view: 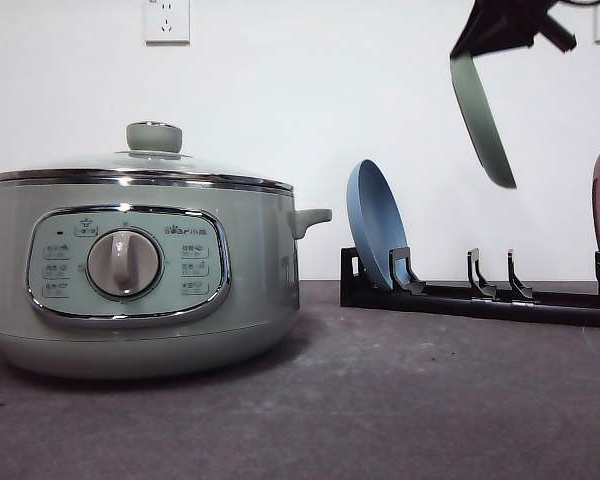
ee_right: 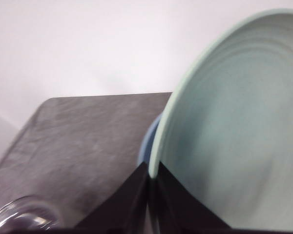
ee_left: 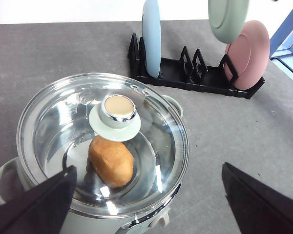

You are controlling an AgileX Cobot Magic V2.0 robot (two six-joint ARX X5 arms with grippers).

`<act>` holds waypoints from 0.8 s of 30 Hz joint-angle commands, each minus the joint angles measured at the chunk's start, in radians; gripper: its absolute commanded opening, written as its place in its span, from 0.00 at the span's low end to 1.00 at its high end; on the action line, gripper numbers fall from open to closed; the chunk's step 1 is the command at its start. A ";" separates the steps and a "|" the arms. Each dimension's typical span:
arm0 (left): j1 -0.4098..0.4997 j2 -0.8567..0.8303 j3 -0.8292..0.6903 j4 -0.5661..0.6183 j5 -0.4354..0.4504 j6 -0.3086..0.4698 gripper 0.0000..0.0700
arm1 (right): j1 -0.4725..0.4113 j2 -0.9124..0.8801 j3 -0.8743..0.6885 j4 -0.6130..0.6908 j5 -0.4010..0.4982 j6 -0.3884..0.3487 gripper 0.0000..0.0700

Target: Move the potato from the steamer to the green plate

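Note:
The pale-green steamer [view: 260, 270] stands at the left of the table with its glass lid [ee_left: 58, 122] on. Through the glass an orange-brown potato [ee_left: 111, 161] lies on the steamer's floor. My left gripper [ee_left: 149, 170] hovers above the lid, open, with a dark finger on either side. High at the right, my right gripper [view: 472, 50] is shut on the rim of the green plate [view: 483, 120], which hangs on edge in the air above the rack. In the right wrist view the green plate [ee_right: 234, 141] sits pinched between the fingers [ee_right: 127, 204].
A black plate rack [view: 480, 298] stands at the back right, with a blue plate [view: 375, 225] upright at its left end and a pink plate [ee_left: 246, 53] at its right end. Dark grey tabletop lies between the steamer and the rack.

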 commanded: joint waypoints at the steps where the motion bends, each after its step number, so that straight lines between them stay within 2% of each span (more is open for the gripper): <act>1: -0.003 0.006 0.021 0.012 0.005 0.014 0.87 | 0.017 -0.035 0.027 -0.012 -0.013 -0.028 0.01; 6: -0.003 0.006 0.021 0.012 0.005 0.014 0.87 | 0.063 -0.135 0.027 -0.158 -0.009 -0.130 0.01; 12: -0.003 0.006 0.021 0.012 0.005 0.016 0.87 | 0.148 -0.242 0.027 -0.393 0.092 -0.291 0.01; 18: -0.003 0.006 0.021 0.013 0.005 0.017 0.87 | 0.308 -0.294 0.026 -0.658 0.300 -0.431 0.01; 21: -0.003 0.006 0.021 0.013 0.005 0.017 0.87 | 0.410 -0.295 0.022 -0.760 0.404 -0.460 0.01; 24: -0.003 0.006 0.021 0.013 0.005 0.017 0.87 | 0.511 -0.295 -0.007 -0.795 0.482 -0.461 0.01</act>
